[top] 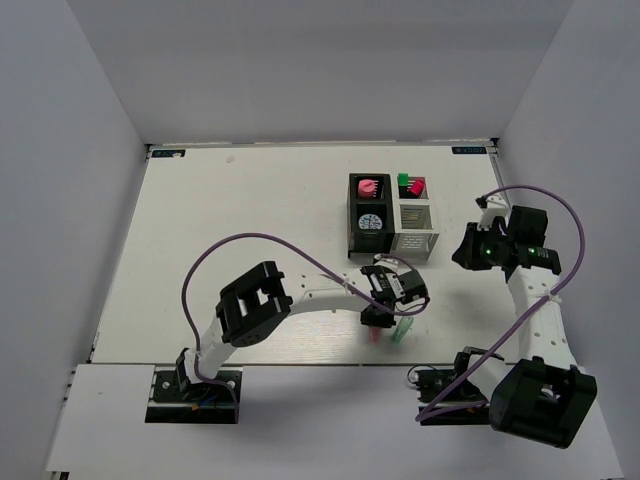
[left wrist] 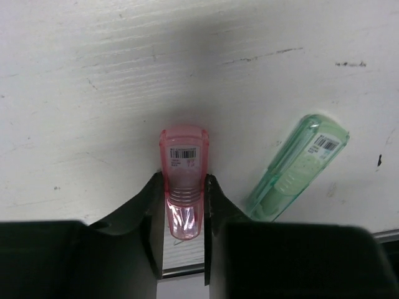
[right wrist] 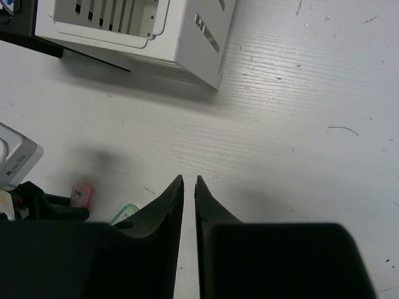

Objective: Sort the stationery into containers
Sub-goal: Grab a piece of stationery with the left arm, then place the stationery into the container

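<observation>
A white tabletop (top: 250, 250) fills the middle. Seen close up, its paint shows fine wood grain, a thin dark scratch (right wrist: 341, 129) and a small dark speck (left wrist: 379, 161). Plain pale grey walls enclose it on three sides: a back wall (top: 320, 70), a left wall (top: 60, 200) and a right wall (top: 590, 150). A small blue label (top: 168, 154) sits at the far left corner, and another label (top: 468, 150) at the far right. A separate white strip (top: 320, 420) runs along the near edge. The light is soft and even, and the shadows are blurred.

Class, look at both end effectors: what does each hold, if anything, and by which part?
The left end effector grips the pink capsule by its two long sides, near the unlabelled end. The right end effector holds nothing.
</observation>
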`<state>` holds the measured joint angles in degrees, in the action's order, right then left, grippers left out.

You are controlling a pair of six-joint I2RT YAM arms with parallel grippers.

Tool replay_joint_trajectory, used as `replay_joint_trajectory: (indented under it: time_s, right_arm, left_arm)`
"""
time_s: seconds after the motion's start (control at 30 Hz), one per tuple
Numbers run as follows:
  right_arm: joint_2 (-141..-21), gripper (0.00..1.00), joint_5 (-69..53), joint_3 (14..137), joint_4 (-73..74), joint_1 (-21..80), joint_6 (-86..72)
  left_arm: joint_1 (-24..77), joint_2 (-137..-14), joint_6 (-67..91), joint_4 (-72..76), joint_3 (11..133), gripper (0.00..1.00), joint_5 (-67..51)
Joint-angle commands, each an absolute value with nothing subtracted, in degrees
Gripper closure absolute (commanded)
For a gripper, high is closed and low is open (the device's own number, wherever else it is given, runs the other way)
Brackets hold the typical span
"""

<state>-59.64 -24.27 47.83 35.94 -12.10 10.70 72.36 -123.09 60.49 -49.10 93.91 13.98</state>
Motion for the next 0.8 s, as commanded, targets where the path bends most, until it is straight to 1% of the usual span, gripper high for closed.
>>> replay_joint_trajectory:
  time_s: [0.0,0.03,0.07,0.1,0.13,0.17,0.23,0.3,0.33,0.37,0.4,0.43,0.5,0.53,0.57,0.6,0.63,0.67,0.73,0.77]
  right_arm:
    - [-58.89,0.84,-26.19,47.55,35.33,-13.09,10.46]
    - [-58.80,0.83,-26.37,47.46,35.33,-13.10,10.46]
    - [-58.71,0.77,-26.80,47.37,35.33,-13.36,10.55]
    - [-58.45,0.69,-27.07,47.55,35.59,-13.53,10.46]
    - [-58.27,0.53,-27.24,47.46,35.77,-13.71,10.72]
    - [-58.27,0.47,-27.51,47.37,35.86,-13.88,10.72]
    - [-58.09,0.38,-28.12,47.20,35.86,-14.24,10.99]
    - [-58.09,0.38,-29.00,47.11,35.95,-14.41,11.16]
    - [-58.10,0.46,-29.61,47.20,36.12,-14.68,11.42]
    - [-58.10,0.59,-30.32,47.37,36.30,-14.76,11.86]
    - [-58.27,0.76,-31.37,47.55,36.99,-14.94,12.04]
    - [-58.36,1.00,-32.33,47.55,37.18,-15.03,12.13]
    - [-58.27,1.00,-33.57,47.72,38.05,-15.29,13.27]
    - [-58.10,1.00,-35.92,47.64,38.49,-15.38,13.62]
    - [-58.01,0.84,-36.82,47.55,38.76,-15.55,14.84]
    - [-58.09,0.65,-38.57,47.55,39.28,-15.64,15.29]
    - [-57.92,0.49,-40.24,47.37,39.64,-15.73,16.08]
    - [-57.66,0.36,-41.21,47.29,40.16,-15.91,17.30]
    - [-57.48,0.36,-44.54,47.11,40.96,-16.00,18.54]
    - [-57.48,0.45,-46.21,47.11,41.22,-16.17,19.07]
  left_arm:
    - [72.77,-126.38,62.40,-50.79,91.14,0.84,11.52]
    - [72.77,-127.00,61.88,-51.06,91.32,0.87,11.34]
    - [72.69,-127.61,61.79,-52.37,91.75,0.92,11.51]
    - [72.69,-128.49,61.09,-52.99,92.02,0.94,11.51]
    - [72.69,-128.67,60.91,-54.91,92.20,0.97,11.86]
    - [72.60,-128.50,60.56,-55.28,92.37,0.99,12.39]
    - [72.42,-126.39,57.85,-57.03,92.89,0.99,14.49]
    - [72.16,-122.64,54.43,-57.74,95.52,0.99,16.52]
    - [72.07,-121.56,51.97,-58.61,96.76,0.99,17.92]
    - [71.55,-119.46,48.81,-58.54,97.72,0.99,18.02]
    - [70.93,-117.62,46.95,-57.93,100.61,0.99,17.93]
    - [69.88,-116.81,42.84,-57.92,101.59,0.99,18.10]
    - [68.65,-114.53,40.70,-57.05,104.14,0.99,17.67]
    - [66.29,-112.96,38.08,-56.69,105.46,0.99,17.32]
    - [65.49,-112.50,37.10,-54.43,106.60,0.99,15.14]
    - [64.70,-112.06,36.31,-53.71,107.05,0.99,14.33]
    - [62.69,-111.36,35.60,-52.92,108.09,0.99,12.50]
    - [62.06,-111.18,33.94,-49.69,109.15,0.99,11.09]
    - [60.13,-111.18,32.61,-48.26,111.08,0.99,8.09]
    - [59.07,-111.36,31.04,-45.82,111.53,0.99,7.13]
